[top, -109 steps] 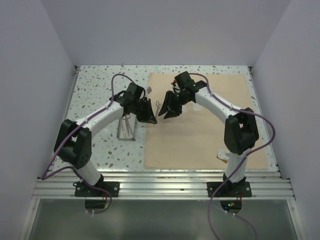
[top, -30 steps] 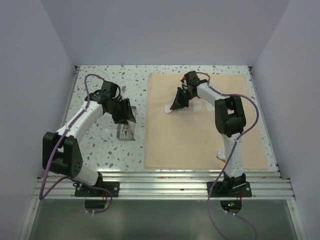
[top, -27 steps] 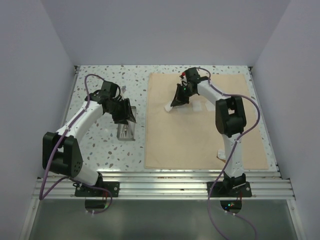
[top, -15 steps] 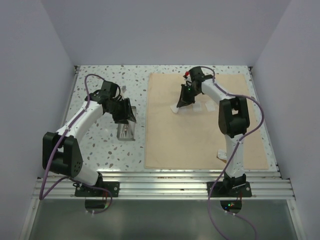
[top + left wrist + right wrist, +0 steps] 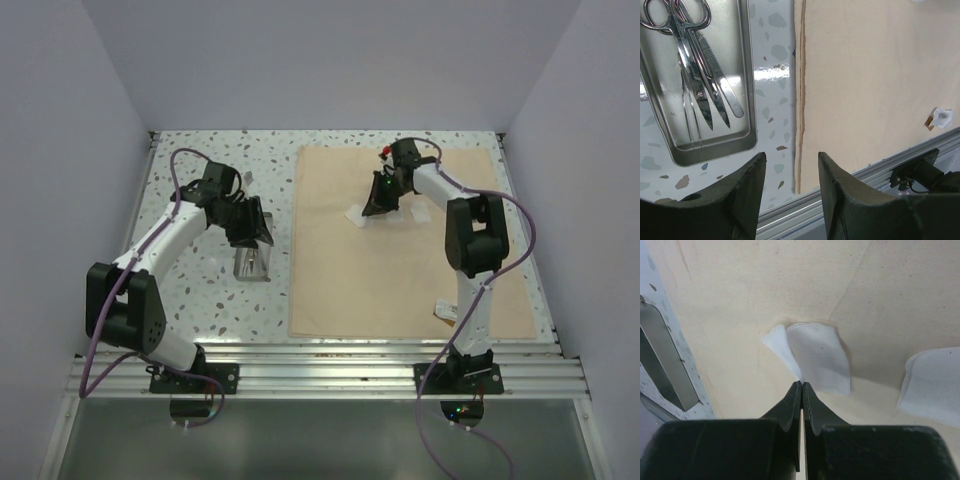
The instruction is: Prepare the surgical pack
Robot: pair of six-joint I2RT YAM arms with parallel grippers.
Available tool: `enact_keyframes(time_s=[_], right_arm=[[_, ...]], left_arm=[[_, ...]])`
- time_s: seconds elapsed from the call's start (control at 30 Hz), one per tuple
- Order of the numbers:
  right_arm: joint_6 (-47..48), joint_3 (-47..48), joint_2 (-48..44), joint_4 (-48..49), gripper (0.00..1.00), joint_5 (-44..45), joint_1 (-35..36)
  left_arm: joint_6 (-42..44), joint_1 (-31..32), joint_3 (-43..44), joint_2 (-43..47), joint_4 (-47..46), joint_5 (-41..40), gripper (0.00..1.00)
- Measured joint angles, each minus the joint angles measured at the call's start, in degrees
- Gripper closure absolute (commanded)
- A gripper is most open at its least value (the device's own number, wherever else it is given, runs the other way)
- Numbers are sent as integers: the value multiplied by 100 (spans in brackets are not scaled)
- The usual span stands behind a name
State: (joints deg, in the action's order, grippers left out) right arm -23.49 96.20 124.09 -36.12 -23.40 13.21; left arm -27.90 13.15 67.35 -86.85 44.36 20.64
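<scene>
From above, my left arm bends out over the speckled table (image 5: pixel 190 295), with the left pincer (image 5: pixel 250 230) hanging above the grey metal tray (image 5: pixel 252 268). The right arm stretches far forward, and the right pincer (image 5: pixel 372 207) sits low on the tan cloth sheet (image 5: pixel 400 280). One small white packet (image 5: pixel 446 311) lies at the sheet's near right edge.

At the left wrist, the pincer is spread wide and holds nothing. The rectangular tray holds one steel scissors (image 5: pixel 686 47), another ring-handled tool, one thin forceps (image 5: pixel 725 90) and one flat-handled steel tool.

At the right wrist, the pincer is clenched, apparently nipping the edge of one soft gauze square (image 5: pixel 817 357). A second gauze square (image 5: pixel 932 387) lies beside it.
</scene>
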Motion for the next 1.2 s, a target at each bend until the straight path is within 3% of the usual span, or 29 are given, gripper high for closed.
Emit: enact_keyframes(time_s=[0.5, 0.77, 1.2], right_arm=[[-487, -1023, -538, 951, 100, -33, 0], [-881, -1064, -874, 1552, 100, -319, 2], [-1438, -1064, -876, 1652, 100, -146, -11]], left_arm=[[0, 0, 0, -109, -20, 107, 50], [-4, 11, 2, -146, -44, 153, 50], [-48, 50, 2, -192, -55, 155, 50]])
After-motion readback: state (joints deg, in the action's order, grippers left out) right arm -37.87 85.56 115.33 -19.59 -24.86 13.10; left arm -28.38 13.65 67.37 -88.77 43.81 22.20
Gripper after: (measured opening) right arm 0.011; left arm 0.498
